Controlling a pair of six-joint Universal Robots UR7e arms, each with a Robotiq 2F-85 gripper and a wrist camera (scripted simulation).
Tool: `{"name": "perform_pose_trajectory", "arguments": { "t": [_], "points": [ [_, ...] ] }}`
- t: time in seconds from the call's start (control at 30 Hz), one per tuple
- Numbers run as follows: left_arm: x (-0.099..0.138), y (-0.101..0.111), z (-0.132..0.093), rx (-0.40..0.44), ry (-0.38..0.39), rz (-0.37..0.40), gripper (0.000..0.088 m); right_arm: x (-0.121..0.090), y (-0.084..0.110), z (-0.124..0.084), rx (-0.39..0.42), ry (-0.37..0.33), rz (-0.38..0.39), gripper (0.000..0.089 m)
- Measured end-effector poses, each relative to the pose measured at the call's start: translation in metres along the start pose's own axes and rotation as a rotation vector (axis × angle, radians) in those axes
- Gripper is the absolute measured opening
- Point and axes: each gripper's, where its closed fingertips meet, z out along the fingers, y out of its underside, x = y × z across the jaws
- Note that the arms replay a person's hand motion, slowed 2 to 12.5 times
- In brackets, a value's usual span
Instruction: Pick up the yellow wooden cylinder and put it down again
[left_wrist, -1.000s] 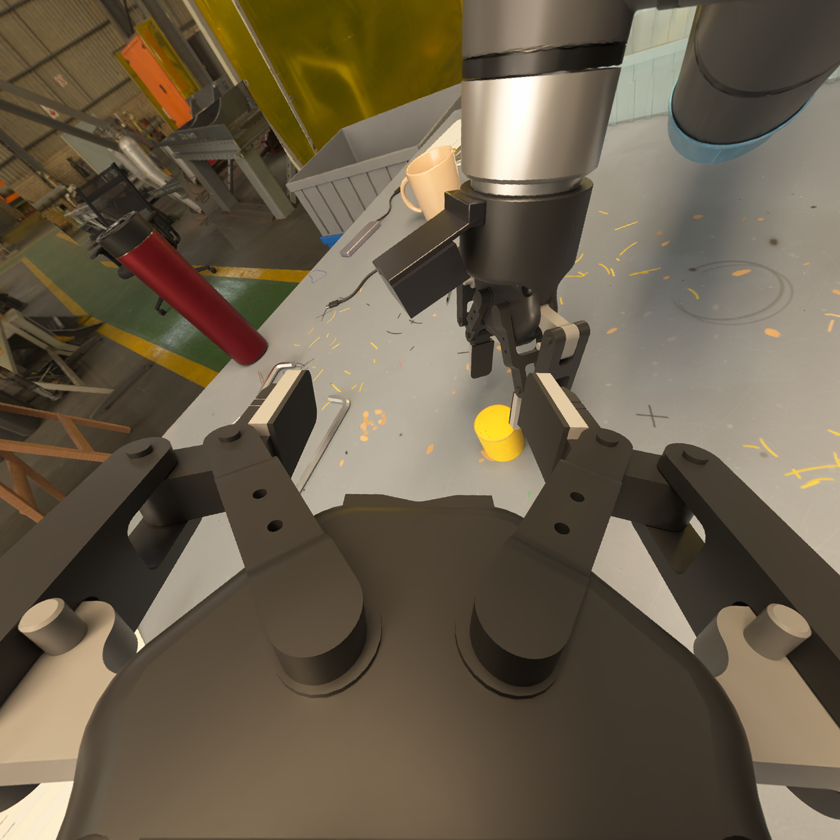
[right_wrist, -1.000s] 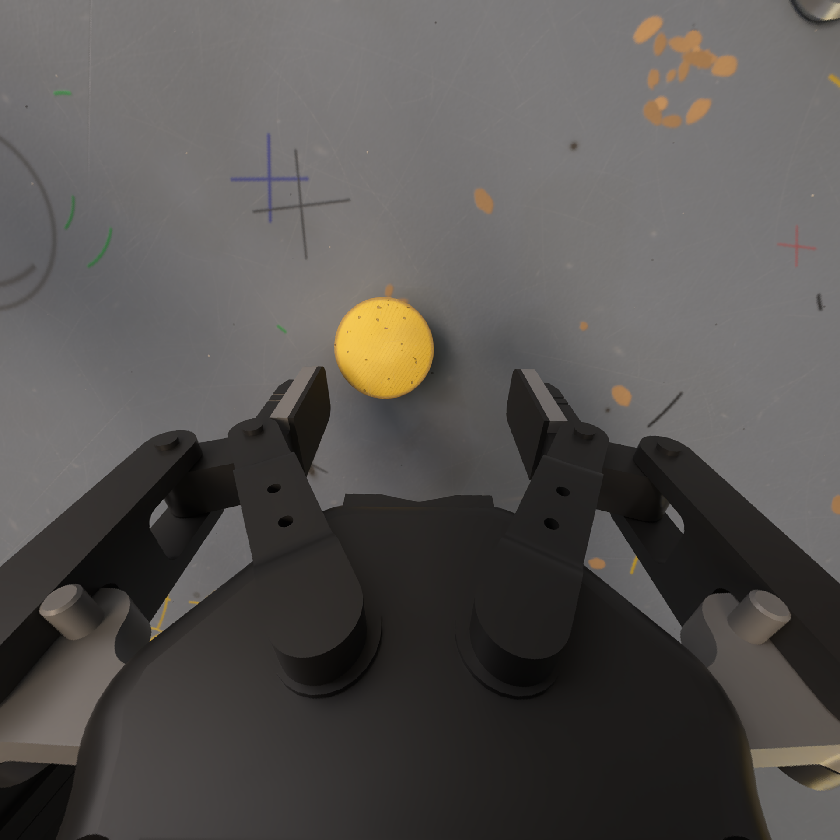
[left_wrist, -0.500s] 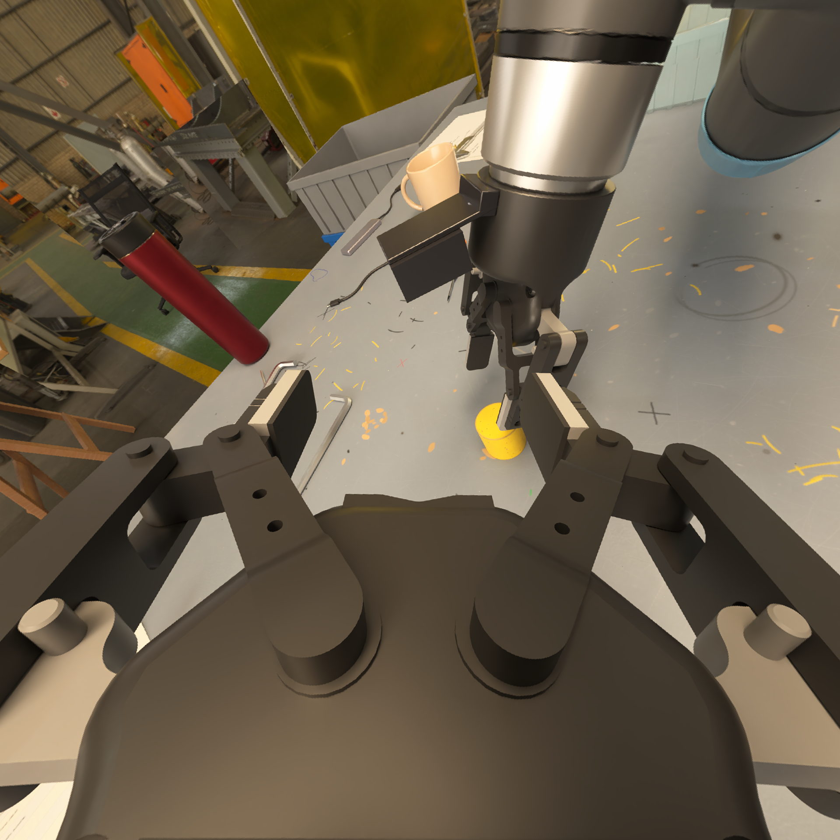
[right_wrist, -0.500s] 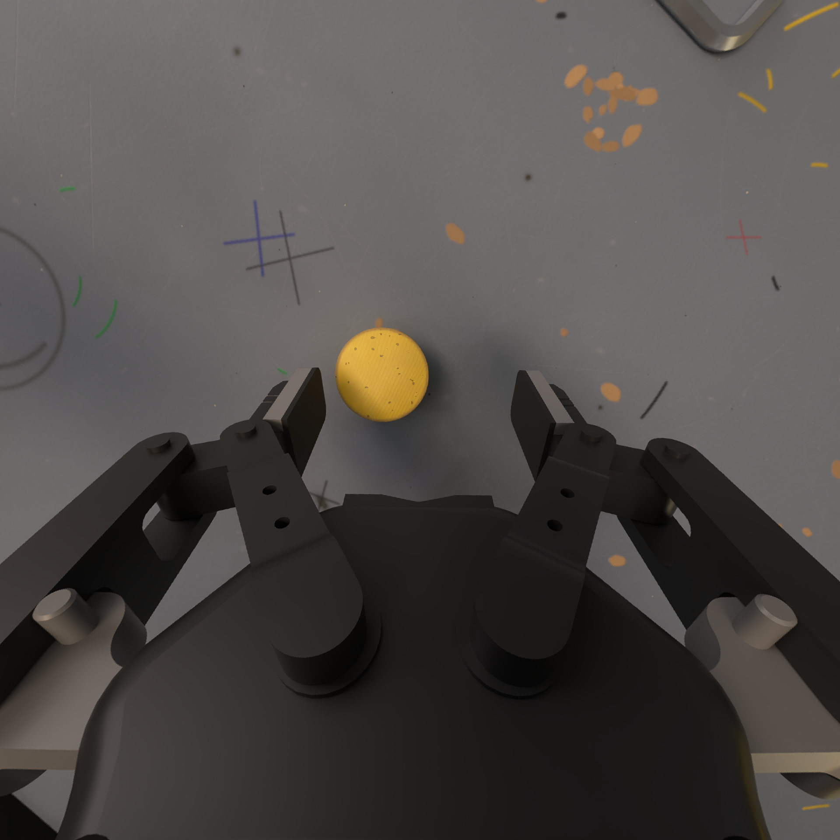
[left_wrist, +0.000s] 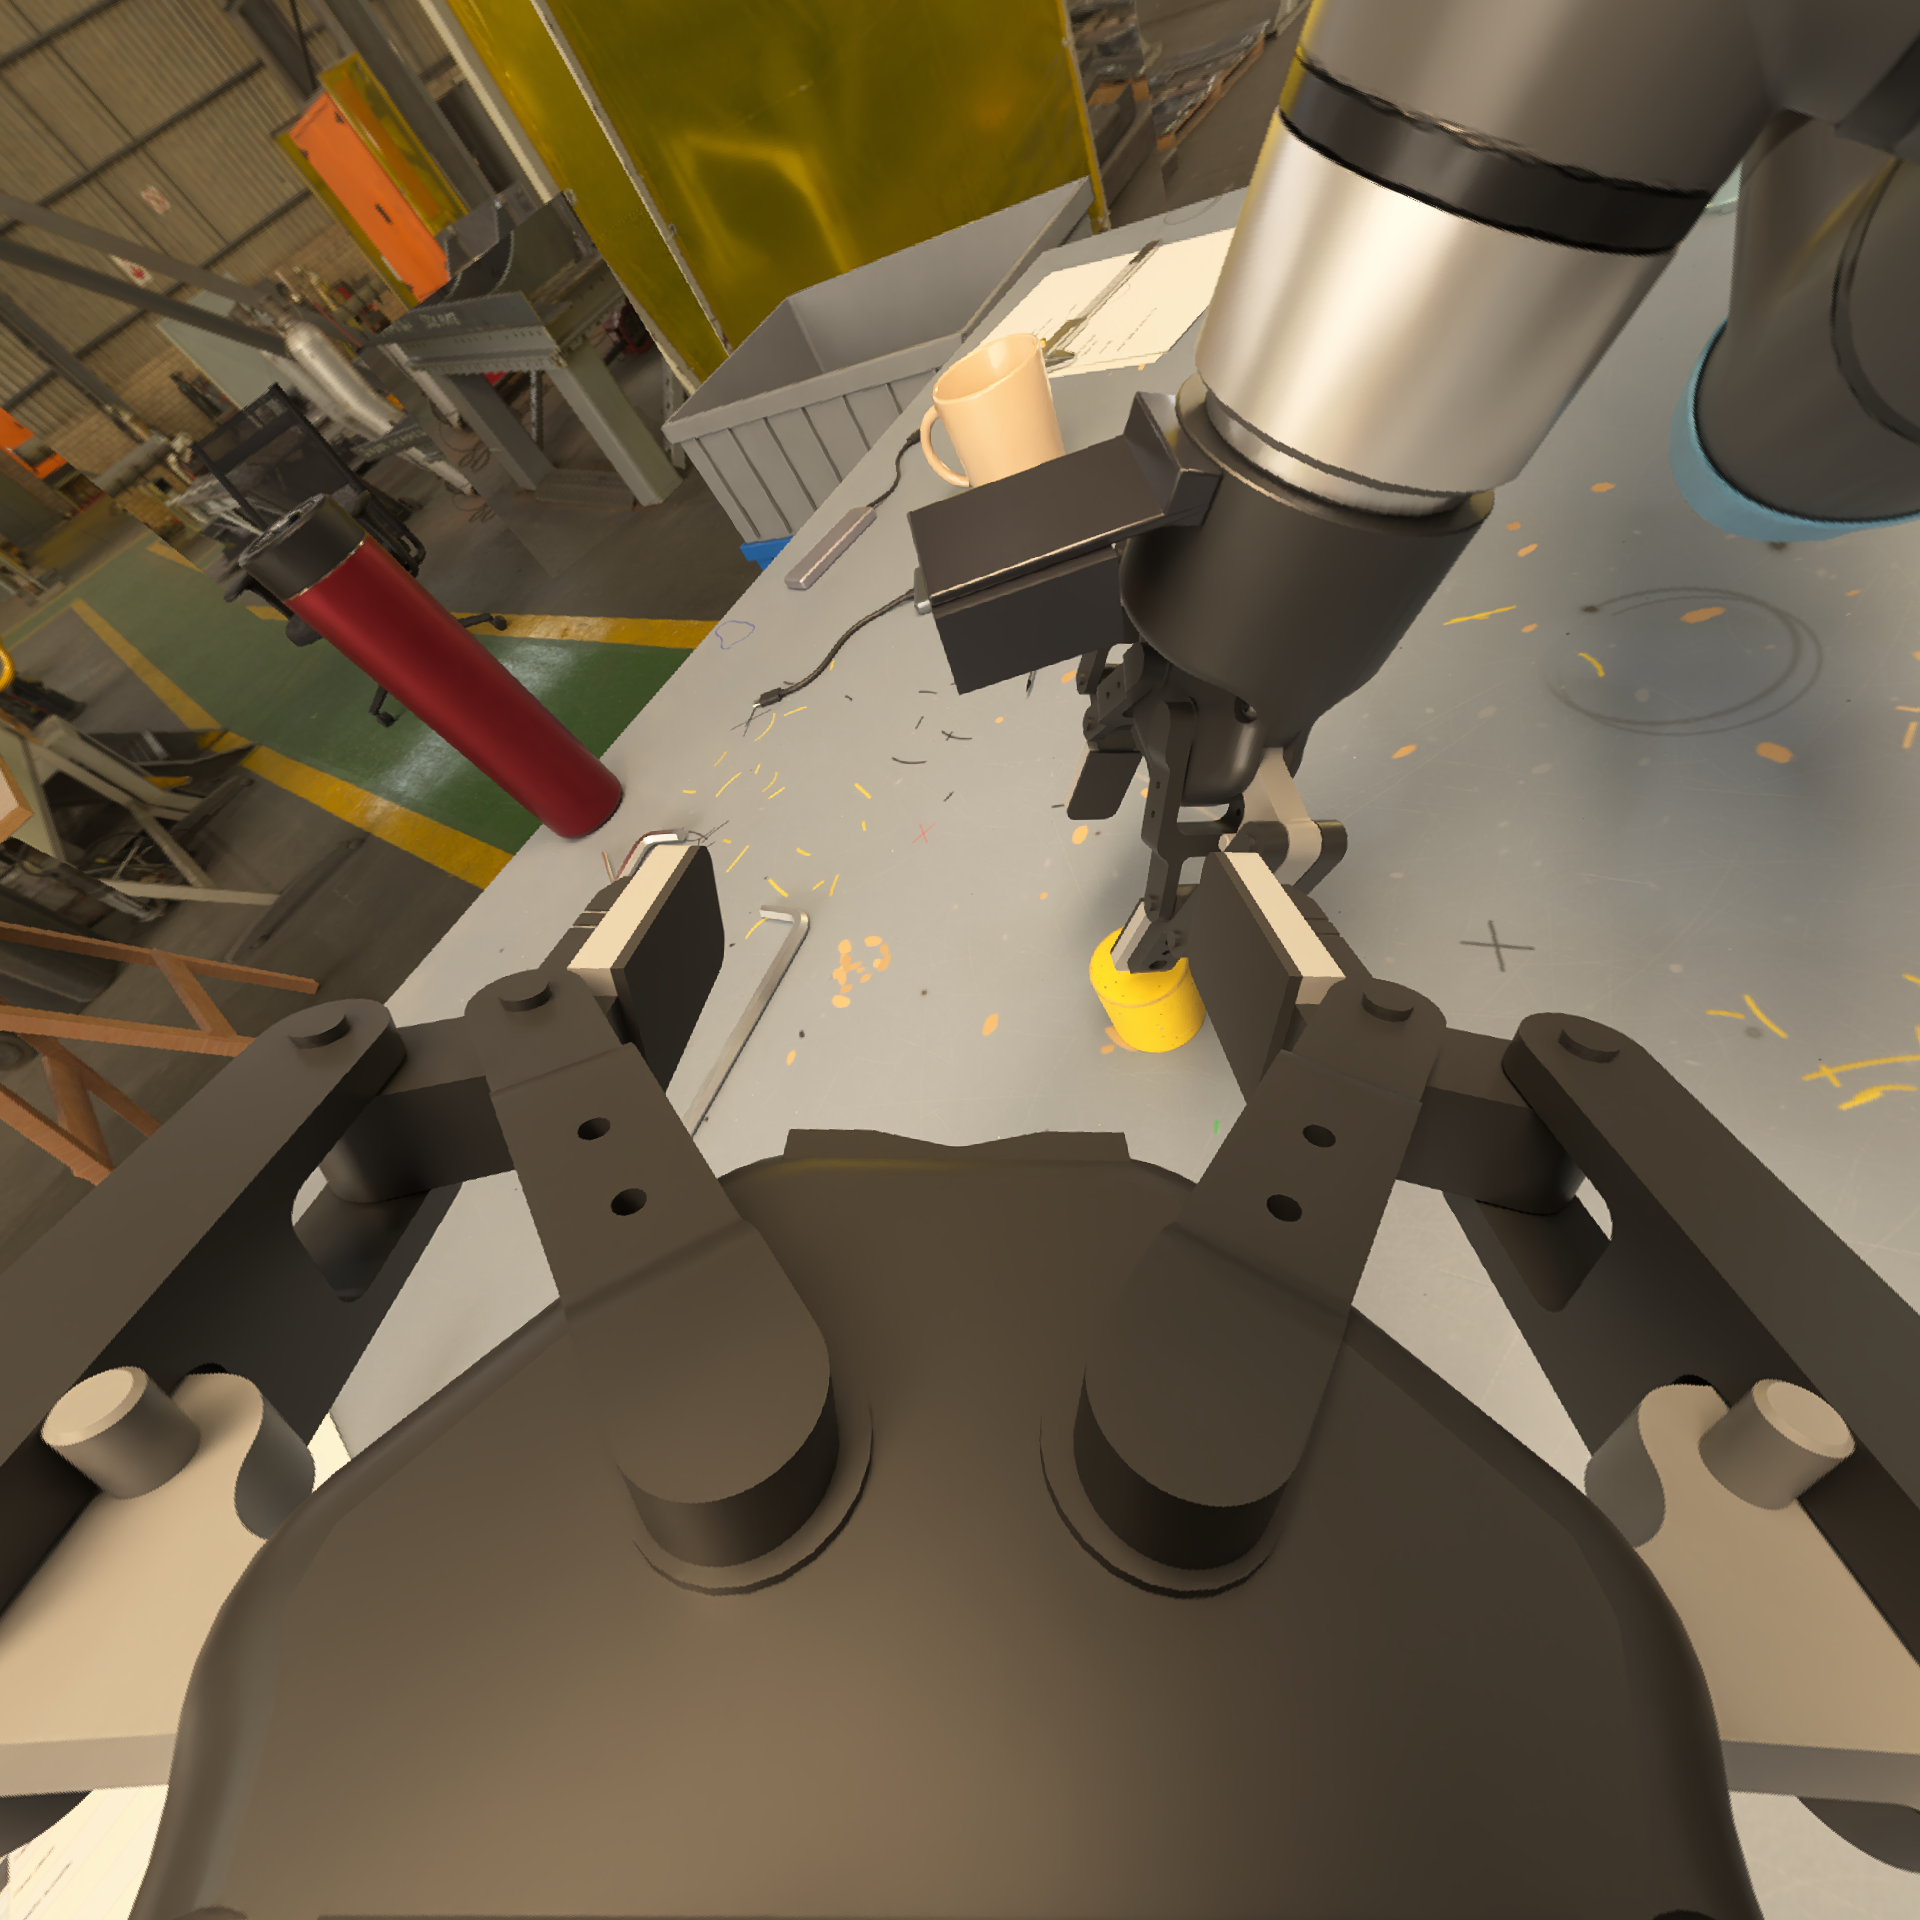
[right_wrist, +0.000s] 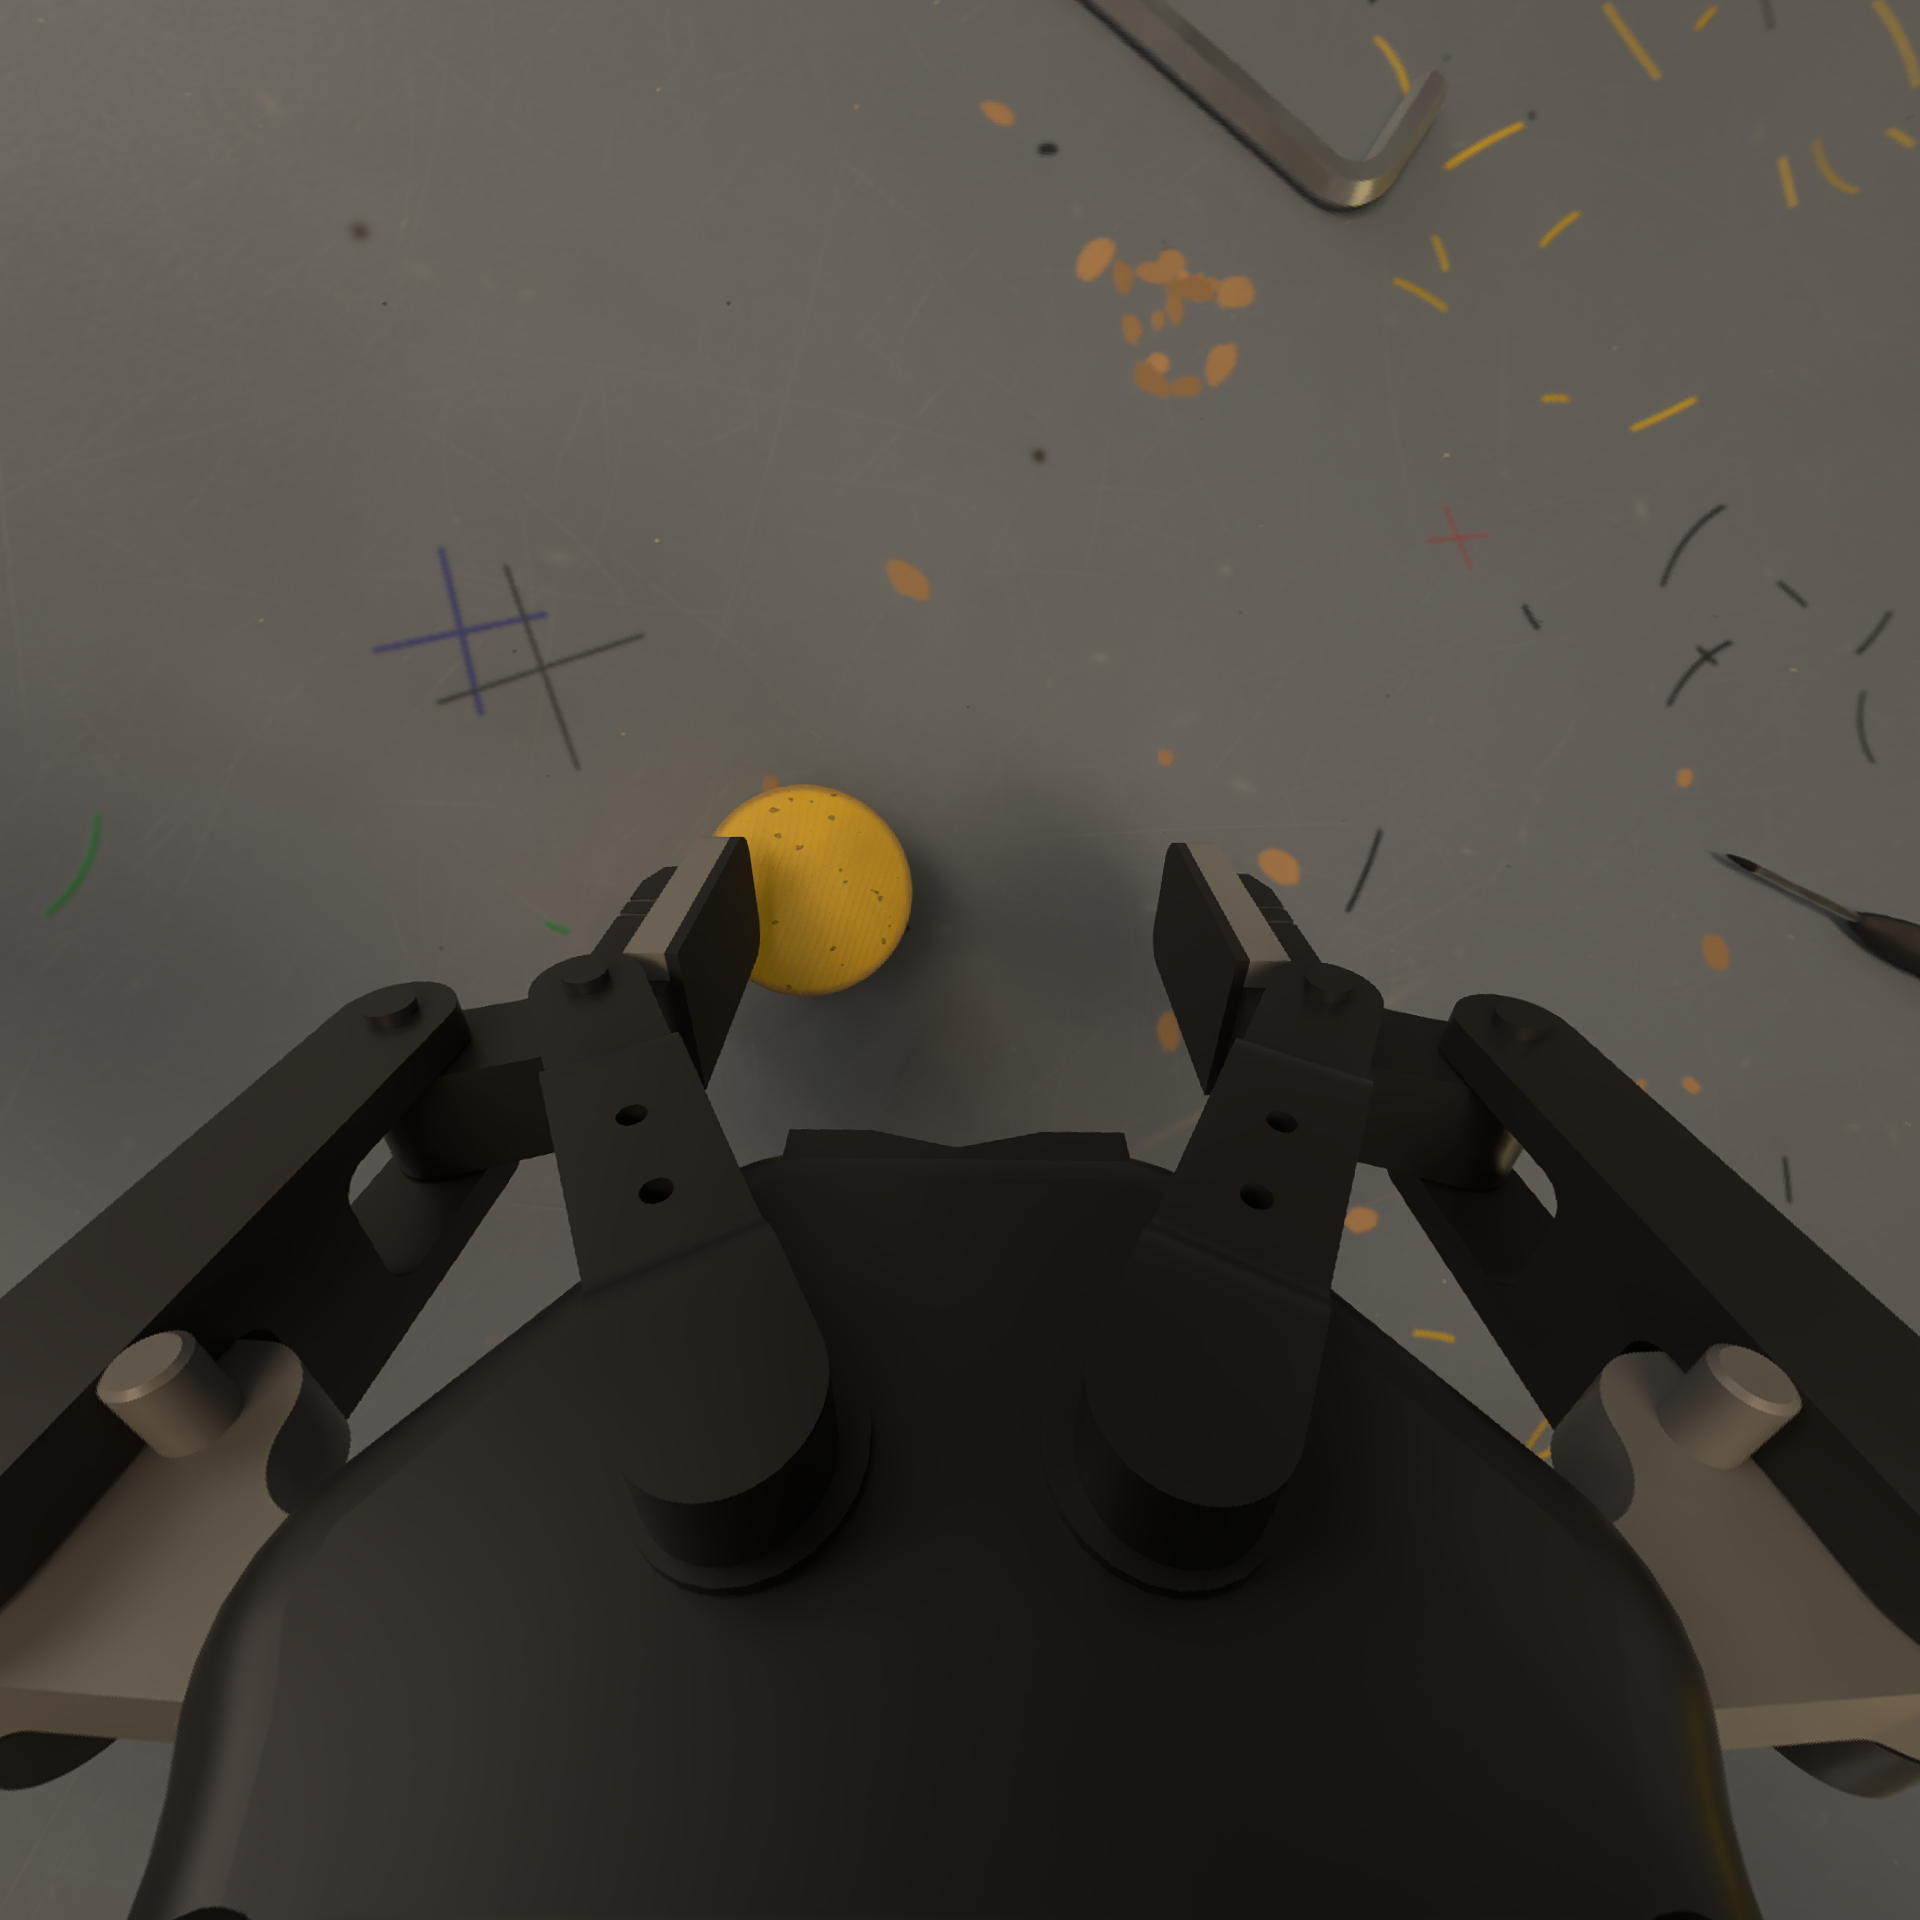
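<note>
While you look down the right wrist view, these are the readings:

Right gripper (right_wrist: 956, 935): its two fingers are spread wide and grip nothing. You see one dark pad (right_wrist: 717, 935) overlapping the left side of the yellow cylinder (right_wrist: 831, 894); whether it touches the wood you cannot tell. The other pad stands well apart on the far side.

Yellow cylinder: it stands upright on the grey table (right_wrist: 623, 364), round top facing the camera, off-centre in the gap, close to the left pad. In the left wrist view you find it (left_wrist: 1143, 1003) away from the table edges, with one finger of the right gripper (left_wrist: 1164, 925) reaching down over its top rim.

Left gripper (left_wrist: 961, 945): spread wide, empty, held above the table nearer the camera than the cylinder.

Bent metal key (left_wrist: 753, 997): flat on the table beside the cylinder, toward the long edge that borders the workshop floor; you also see it at the top of the right wrist view (right_wrist: 1330, 145).

Cream mug (left_wrist: 992, 410): upright, near the far end of the table.

Grey bin (left_wrist: 831, 405): just past that far end, beside the mug.

Red tube (left_wrist: 447, 675): off the table, beyond the long edge.
</note>
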Motion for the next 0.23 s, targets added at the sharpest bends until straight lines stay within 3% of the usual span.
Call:
{"name": "perform_pose_trajectory", "arguments": {
  "t": [0.23],
  "points": [
    [-0.0001,0.0001,-0.0003,0.001,0.001,-0.001,0.0784,0.0003,-0.0008,-0.0028,0.034,0.065,0.001,0.0683]
  ]
}}
